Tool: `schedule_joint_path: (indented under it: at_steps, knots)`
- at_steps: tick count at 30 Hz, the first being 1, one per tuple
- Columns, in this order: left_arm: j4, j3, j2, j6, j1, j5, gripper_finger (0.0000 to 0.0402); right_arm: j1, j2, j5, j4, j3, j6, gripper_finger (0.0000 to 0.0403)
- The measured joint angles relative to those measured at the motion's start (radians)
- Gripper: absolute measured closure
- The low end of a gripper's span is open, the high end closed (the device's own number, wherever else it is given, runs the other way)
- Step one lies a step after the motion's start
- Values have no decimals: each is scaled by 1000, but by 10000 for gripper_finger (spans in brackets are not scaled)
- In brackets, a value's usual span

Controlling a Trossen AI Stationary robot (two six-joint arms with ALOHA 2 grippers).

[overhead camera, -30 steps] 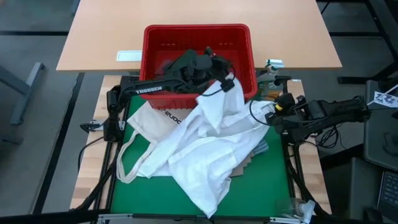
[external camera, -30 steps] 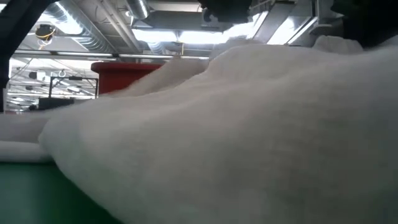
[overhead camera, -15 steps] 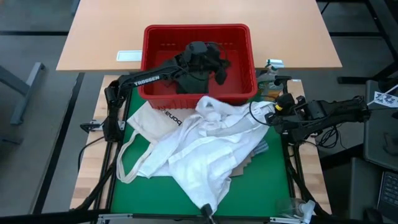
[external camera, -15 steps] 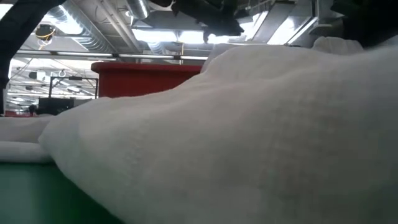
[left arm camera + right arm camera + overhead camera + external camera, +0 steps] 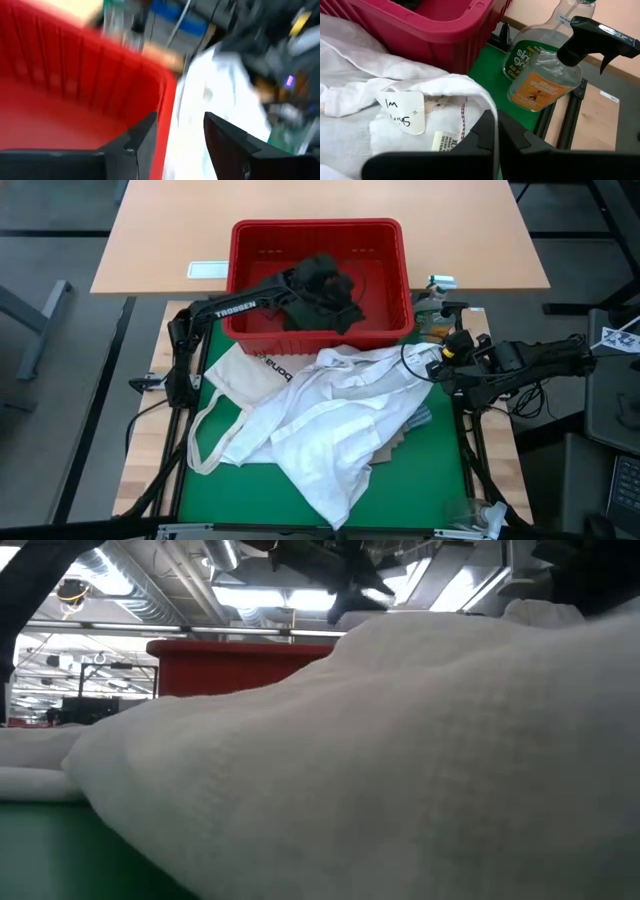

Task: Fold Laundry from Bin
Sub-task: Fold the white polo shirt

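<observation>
The red bin (image 5: 250,240) stands at the mat's far edge with a dark garment (image 5: 325,305) inside. My left gripper (image 5: 348,290) hangs open over that garment inside the bin. In the left wrist view its fingers (image 5: 142,135) have nothing between them, and the bin's wall (image 5: 75,85) shows beyond. A large white shirt (image 5: 330,410) lies spread on the green mat, its far part against the bin's near wall. It fills the low view (image 5: 400,760). My right gripper (image 5: 432,368) is at the shirt's right end, shut on it. My right gripper pinches a thin edge of the white shirt (image 5: 493,107) between its two shut fingers, close to a paper tag (image 5: 402,112). It comes from the table's right side, slanting down. The shirt lies slack on the mat.
A white tote bag (image 5: 245,375) with long straps lies left of the shirt. Tan cloth (image 5: 395,442) shows under the shirt's right side. Two spray bottles (image 5: 540,80) (image 5: 432,305) stand right of the bin, near my right gripper.
My left gripper has let go of the white shirt's raised part, moved lower over the bin, and turned. The freed part of the shirt has fallen and flattened on the mat in front of the bin. The rest has stayed put.
</observation>
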State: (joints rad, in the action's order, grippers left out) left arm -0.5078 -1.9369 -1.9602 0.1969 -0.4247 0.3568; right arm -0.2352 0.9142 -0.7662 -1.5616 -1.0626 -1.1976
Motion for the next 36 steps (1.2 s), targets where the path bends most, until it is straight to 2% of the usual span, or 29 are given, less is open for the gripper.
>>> schedule_joint_path:
  at_steps: [6,11,14,16,21,28,36]
  knots:
    - [-298,0,0,-158,44,-23,237,0,0,0,0,0,0,397]
    - [-419,0,0,-309,108,-171,236,0,0,0,0,0,0,397]
    - [-448,0,-7,-357,150,-268,236,0,0,0,0,0,0,397]
    - [-453,0,-13,-364,174,-297,236,0,0,0,0,0,0,397]
    - [-480,0,-21,-304,229,-254,236,0,0,1,-9,0,24,397]
    - [-559,0,-21,-171,334,-82,236,0,0,-59,-9,0,55,397]
    - [-603,0,-22,-95,566,-146,236,0,0,-43,-9,0,55,397]
